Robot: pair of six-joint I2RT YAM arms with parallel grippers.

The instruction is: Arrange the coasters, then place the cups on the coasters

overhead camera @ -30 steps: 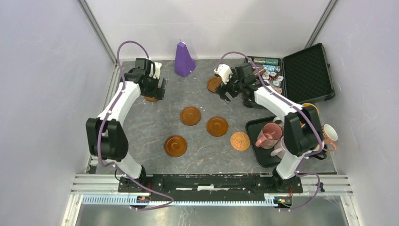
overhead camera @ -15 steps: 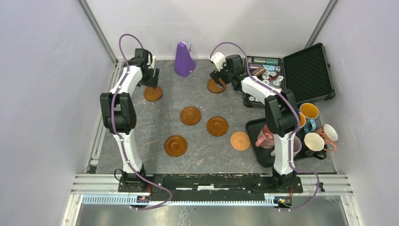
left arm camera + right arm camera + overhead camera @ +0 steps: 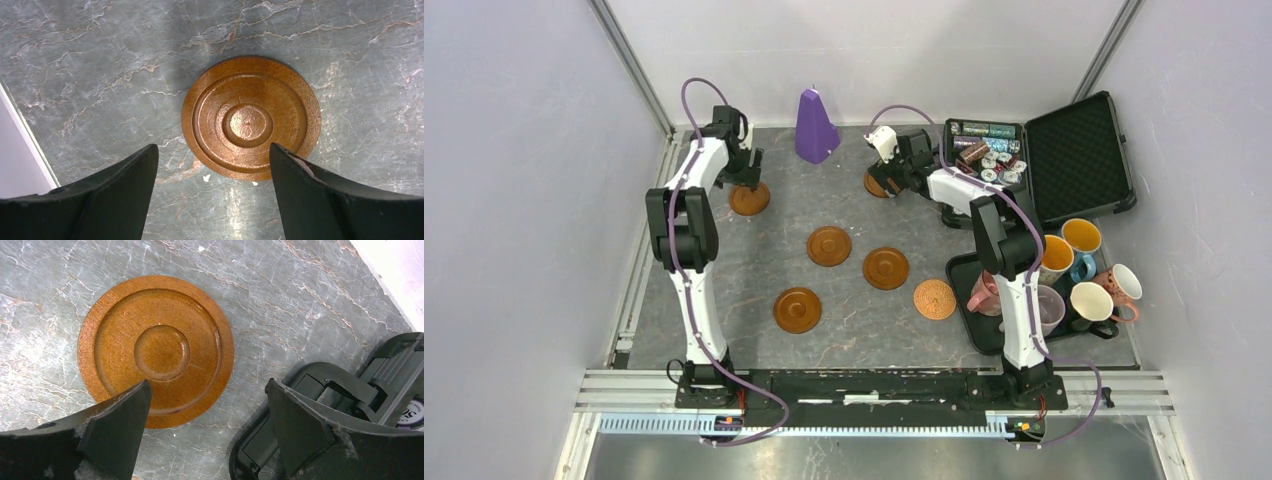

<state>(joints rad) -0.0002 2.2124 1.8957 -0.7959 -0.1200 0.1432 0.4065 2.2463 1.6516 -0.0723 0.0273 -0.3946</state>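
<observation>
Top external: cups (image 3: 1081, 236) at right, unseen by wrists.
Left pincer (image 3: 212, 149): apart; ringed brown coaster (image 3: 251, 118) below.
Right pincer (image 3: 207, 384): apart; grainy ringed disc (image 3: 156, 351), marbled table (image 3: 300, 290).

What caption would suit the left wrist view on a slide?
Left gripper, jaws open, poised over a ringed brown coaster lying flat on the grey marbled table.

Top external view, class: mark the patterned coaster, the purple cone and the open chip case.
Patterned coaster (image 3: 935, 299), top external view, centre of the disc.
Purple cone (image 3: 815, 130), top external view, middle of its side.
Chip case (image 3: 1076, 150), top external view, lining of the open lid.
</observation>
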